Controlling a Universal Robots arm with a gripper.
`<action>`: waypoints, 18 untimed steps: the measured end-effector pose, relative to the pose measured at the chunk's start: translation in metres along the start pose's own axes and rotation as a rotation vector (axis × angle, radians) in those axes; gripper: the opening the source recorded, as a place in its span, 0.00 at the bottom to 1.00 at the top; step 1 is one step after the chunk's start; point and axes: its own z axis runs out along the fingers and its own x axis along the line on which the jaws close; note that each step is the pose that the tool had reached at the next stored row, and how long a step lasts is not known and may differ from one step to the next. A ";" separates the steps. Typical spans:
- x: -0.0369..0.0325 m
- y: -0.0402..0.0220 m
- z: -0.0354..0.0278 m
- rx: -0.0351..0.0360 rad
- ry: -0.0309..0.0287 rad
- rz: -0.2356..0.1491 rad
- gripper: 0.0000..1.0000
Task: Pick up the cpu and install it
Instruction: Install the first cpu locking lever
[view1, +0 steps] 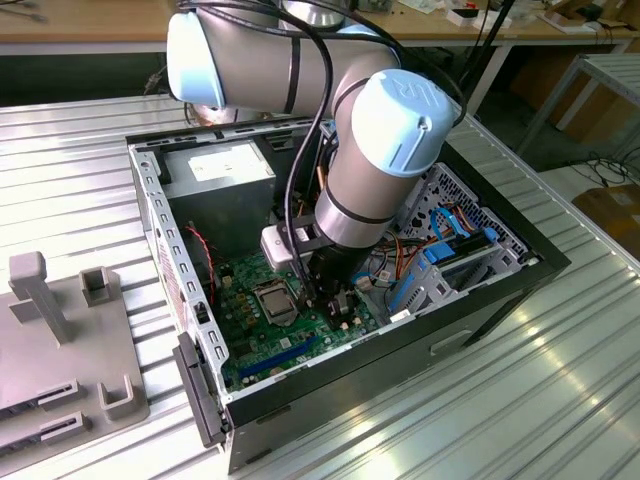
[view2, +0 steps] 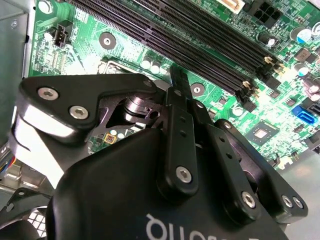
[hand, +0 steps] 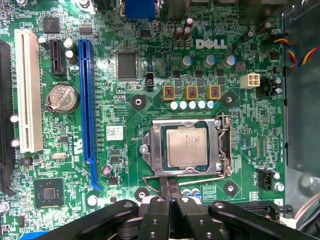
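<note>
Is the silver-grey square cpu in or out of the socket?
In. The small silver-grey square cpu lies flat inside the metal socket frame on the green board; the black hand, fingers together, holds nothing.

Arm (view1: 300, 60) enters from top of exterior view, fat grey link running across upper middle, blue-capped joints either end. We see it bend at big cap right of centre, wrist section dropping near-vertical toward middle of frame. Black gripper (view1: 335, 300) hangs below wrist, pointing down. In first wrist view, gripper (hand: 169, 187) sits at bottom centre, fingertips pressed together, no gap, nothing between them. Second wrist view: same fingers (view2: 179, 95) meeting in narrow tip at upper centre, linkage bars fanning out behind.
</note>
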 end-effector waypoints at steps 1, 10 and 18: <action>0.0000 0.0004 -0.0008 0.0004 -0.0002 0.000 0.11; -0.0009 0.0014 -0.0126 0.0017 0.0003 0.000 0.11; -0.0021 0.0119 -0.0170 0.0046 0.0001 0.000 0.11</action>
